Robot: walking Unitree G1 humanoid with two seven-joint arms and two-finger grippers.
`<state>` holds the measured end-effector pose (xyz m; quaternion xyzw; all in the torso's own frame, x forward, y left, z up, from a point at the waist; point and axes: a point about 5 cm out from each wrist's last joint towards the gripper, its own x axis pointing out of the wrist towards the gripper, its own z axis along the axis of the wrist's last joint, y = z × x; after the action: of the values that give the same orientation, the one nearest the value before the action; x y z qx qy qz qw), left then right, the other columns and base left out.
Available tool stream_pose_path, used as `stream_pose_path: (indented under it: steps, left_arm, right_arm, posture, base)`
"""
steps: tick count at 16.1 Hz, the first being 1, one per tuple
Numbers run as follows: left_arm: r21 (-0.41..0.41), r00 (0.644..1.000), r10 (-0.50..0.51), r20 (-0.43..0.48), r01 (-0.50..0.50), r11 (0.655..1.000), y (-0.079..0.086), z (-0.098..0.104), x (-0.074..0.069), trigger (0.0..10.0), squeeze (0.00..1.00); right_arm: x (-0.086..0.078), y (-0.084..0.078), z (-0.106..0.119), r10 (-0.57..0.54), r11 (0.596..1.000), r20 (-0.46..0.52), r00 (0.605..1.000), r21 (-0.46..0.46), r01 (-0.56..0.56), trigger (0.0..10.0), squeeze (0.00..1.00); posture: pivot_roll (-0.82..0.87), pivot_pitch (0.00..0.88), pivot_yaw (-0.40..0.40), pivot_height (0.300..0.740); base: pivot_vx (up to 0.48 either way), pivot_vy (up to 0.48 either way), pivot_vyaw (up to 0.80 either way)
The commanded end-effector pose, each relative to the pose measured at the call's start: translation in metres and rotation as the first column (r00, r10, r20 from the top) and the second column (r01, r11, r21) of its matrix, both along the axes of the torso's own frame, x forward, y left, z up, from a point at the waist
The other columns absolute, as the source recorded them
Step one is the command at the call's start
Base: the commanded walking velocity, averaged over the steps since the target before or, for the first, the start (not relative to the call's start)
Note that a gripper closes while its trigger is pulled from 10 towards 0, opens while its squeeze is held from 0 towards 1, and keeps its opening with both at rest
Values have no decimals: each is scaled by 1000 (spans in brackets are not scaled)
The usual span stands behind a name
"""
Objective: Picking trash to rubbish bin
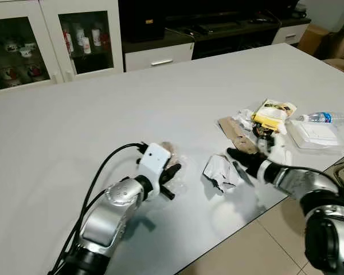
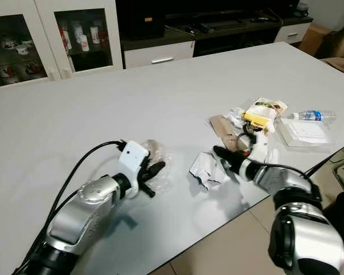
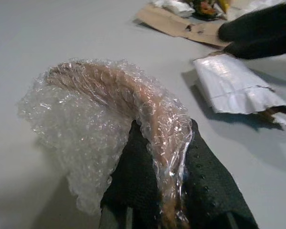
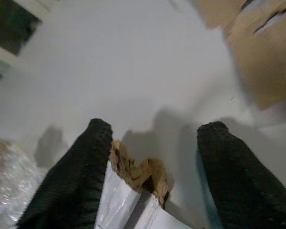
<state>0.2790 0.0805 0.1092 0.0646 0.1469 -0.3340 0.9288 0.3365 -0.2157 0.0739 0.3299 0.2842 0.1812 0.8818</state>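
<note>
Pinching a wad of bubble wrap (image 3: 109, 119) on the white tabletop (image 1: 103, 114), the left gripper (image 1: 171, 179) rests near the right gripper (image 4: 155, 162), spread around a torn white mailer (image 1: 221, 172); more trash (image 1: 272, 117) lies beyond.

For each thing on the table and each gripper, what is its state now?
Left gripper: shut on the bubble wrap.
Right gripper: open, fingers either side of the torn white mailer.
Water bottle: lying on its side.
Brown cardboard: lying flat.
Yellow packet: lying on the trash pile.
Cabinet doors: closed.
</note>
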Motion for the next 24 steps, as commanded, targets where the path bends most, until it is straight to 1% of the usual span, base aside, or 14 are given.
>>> stream_pose_path:
  steps: [1,2,3,4,5,7,8,11,17,18,19,20,21,24]
  left_arm:
    - [-5,999,-44,14,44,999,-11,4,2,10000,0]
    - [0,998,-63,10,63,998,-14,4,1,10000,0]
    - [2,997,-70,9,70,998,-15,4,1,10000,0]
    - [-2,997,-74,7,74,997,-17,3,0,10000,0]
    - [4,997,-78,17,78,997,-18,4,0,10000,0]
    - [4,998,-61,14,61,998,-16,3,1,10000,0]
    - [17,998,-63,12,63,998,-14,2,1,10000,0]
    - [28,998,-64,15,64,998,-13,1,1,10000,0]
    - [26,998,-68,12,68,997,-16,0,0,10000,0]
    - [25,998,-67,12,67,997,-16,0,1,10000,0]
    - [25,998,-66,12,66,998,-16,0,1,10000,0]
    - [25,998,-66,11,65,998,-16,0,1,10000,0]
    - [24,998,-64,11,64,998,-16,0,1,10000,0]
    - [26,998,-63,12,63,998,-15,0,1,10000,0]
  right_arm:
    - [-4,2,-8,43,997,-31,999,-57,-45,10000,1000]
    - [-5,9,-9,75,997,-37,997,-30,-76,10000,718]
    - [-5,13,-9,88,996,-36,995,-13,-89,10000,227]
    - [-4,19,-8,99,995,-33,995,24,-98,10000,0]
    - [-3,22,-8,94,995,-32,995,29,-93,10000,0]
    - [-2,31,-8,106,990,-35,994,93,-102,10000,0]
    - [-2,36,-5,106,982,-21,994,162,-101,10000,0]
    - [-3,41,-3,130,966,-18,991,226,-123,10000,0]
    - [-15,43,-11,262,948,-59,963,200,-245,10000,0]
    - [-15,43,-11,262,948,-62,963,202,-245,7882,0]
    - [-15,43,-11,256,949,-63,965,208,-238,3137,0]
    - [-15,43,-11,254,948,-63,965,214,-236,353,0]
    - [-15,44,-10,258,944,-56,964,228,-239,0,0]
    - [-14,46,-9,266,938,-50,963,242,-247,0,0]
  posture:
    - [-37,0,-91,740]
    - [-37,0,-91,740]
    - [-37,0,-91,740]
    - [-33,0,-96,740]
    - [-33,0,-96,740]
    - [-33,0,-100,740]
    - [-32,0,-101,740]
    - [-34,0,-100,740]
    - [-41,0,-99,740]
    - [-42,0,-101,740]
    - [-41,0,-101,740]
    - [-41,0,-101,740]
    - [-40,0,-100,740]
    - [-39,0,-100,740]
  base:
    - [0,0,0]
    - [0,0,0]
    - [0,0,0]
    - [0,0,0]
    - [0,0,0]
    - [0,0,0]
    - [0,0,0]
    - [0,0,0]
    - [0,0,0]
    - [0,0,0]
    - [0,0,0]
    - [0,0,0]
    - [0,0,0]
    - [0,0,0]
